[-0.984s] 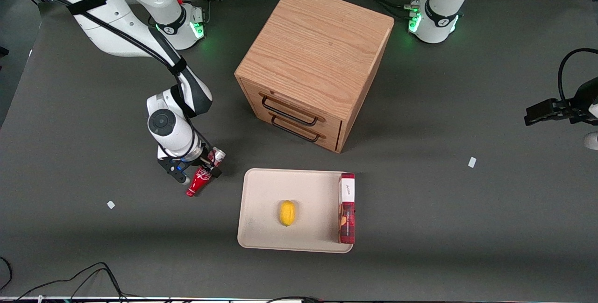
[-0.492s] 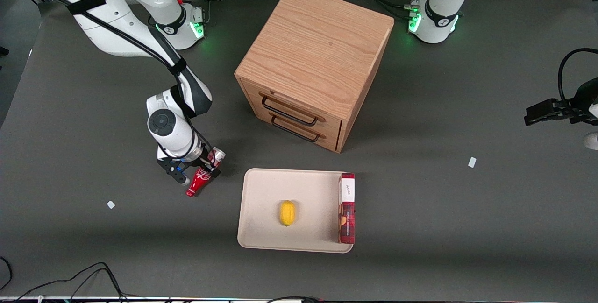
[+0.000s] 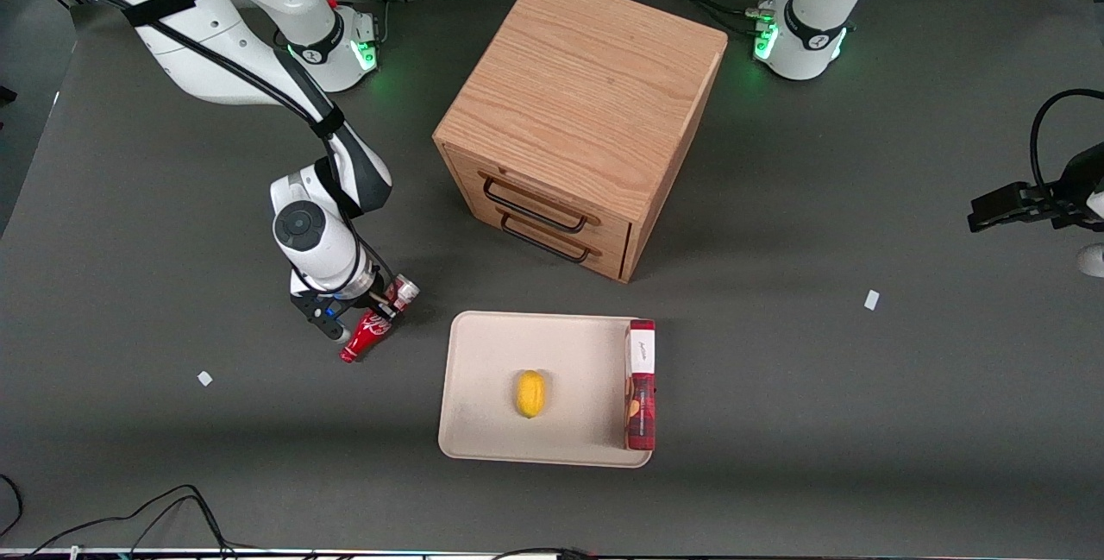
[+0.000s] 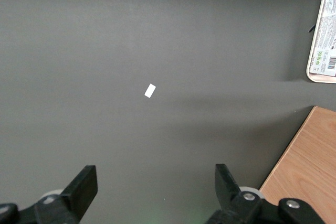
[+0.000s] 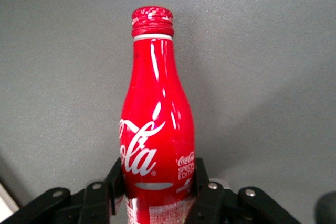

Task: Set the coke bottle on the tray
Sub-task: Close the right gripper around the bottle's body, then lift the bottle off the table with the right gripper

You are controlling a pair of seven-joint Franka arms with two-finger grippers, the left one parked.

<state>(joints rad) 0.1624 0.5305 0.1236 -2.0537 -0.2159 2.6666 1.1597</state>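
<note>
Nearest the front camera, black cables [image 3: 164, 512] trail along the edge of the dark grey table [image 3: 862, 422], a matte sheet that fills nearly the whole scene. A little farther in lies the tray [image 3: 483, 422], flat on the table, with a lemon [image 3: 530, 393] near its middle and a long red box [image 3: 641, 385] lying along its edge toward the parked arm's end. Two small white scraps [image 3: 204, 378] rest on the bare surface, one toward each end.

Beside the tray, toward the working arm's end and apart from its rim, the gripper [image 3: 360, 316] is clamped across the lower body of the coke bottle [image 3: 373, 324], its fingers [image 5: 203, 190] pressing both sides below the white script. The bottle lies tilted, red cap toward the camera, silvery base farther off; whether it is clear of the table is hard to say from here.

Farther still stands the wooden drawer cabinet [image 3: 582, 94], its two dark handles facing the tray, then the arm bases with green lights at the table's edge.

Against half a second ago, the gripper has closed on the bottle; tray, lemon and box are unchanged.
</note>
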